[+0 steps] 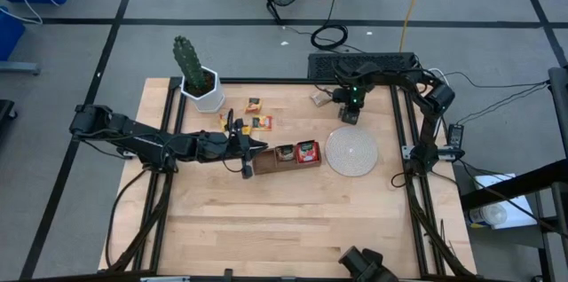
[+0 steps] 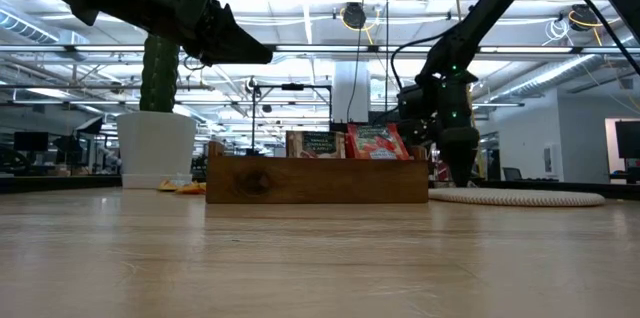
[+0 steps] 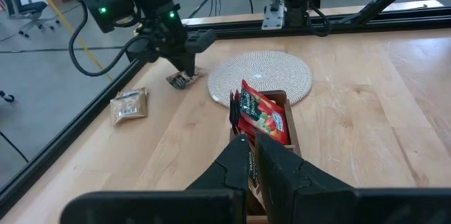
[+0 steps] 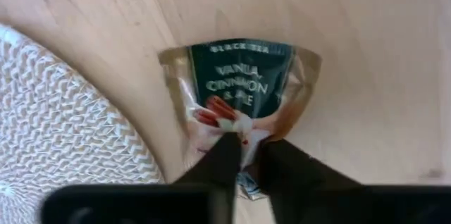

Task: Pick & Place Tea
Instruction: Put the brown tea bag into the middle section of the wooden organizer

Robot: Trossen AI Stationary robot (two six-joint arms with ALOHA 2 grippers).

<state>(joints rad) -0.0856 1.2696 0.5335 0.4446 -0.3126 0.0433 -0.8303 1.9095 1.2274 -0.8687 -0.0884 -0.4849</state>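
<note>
Right wrist view gives you the clearest look: your right gripper (image 4: pixel 244 155) has its two fingers pinched on the lower edge of one tan black-tea sachet (image 4: pixel 243 90), labelled vanilla, cinnamon and a third word you cannot read. That sachet lies on bare wood just beside the rim of the woven round mat (image 4: pixel 63 139), not on it.

From above, you can count one more tan sachet (image 1: pixel 319 99) lying just behind that gripper, near the table's back rail, and four loose yellow-orange sachets (image 1: pixel 261 122) just ahead of your left gripper (image 1: pixel 243 147), toward the potted cactus (image 1: pixel 197 76). One wooden tray (image 1: pixel 266 160) sits directly under the left gripper's tip, holding a red sachet (image 1: pixel 307 151) and a darker one (image 1: pixel 285 152), both upright.

Your left gripper hovers over the tray's empty end compartment with fingers closed on nothing. Open tabletop spreads wide on the near side of both grippers.
</note>
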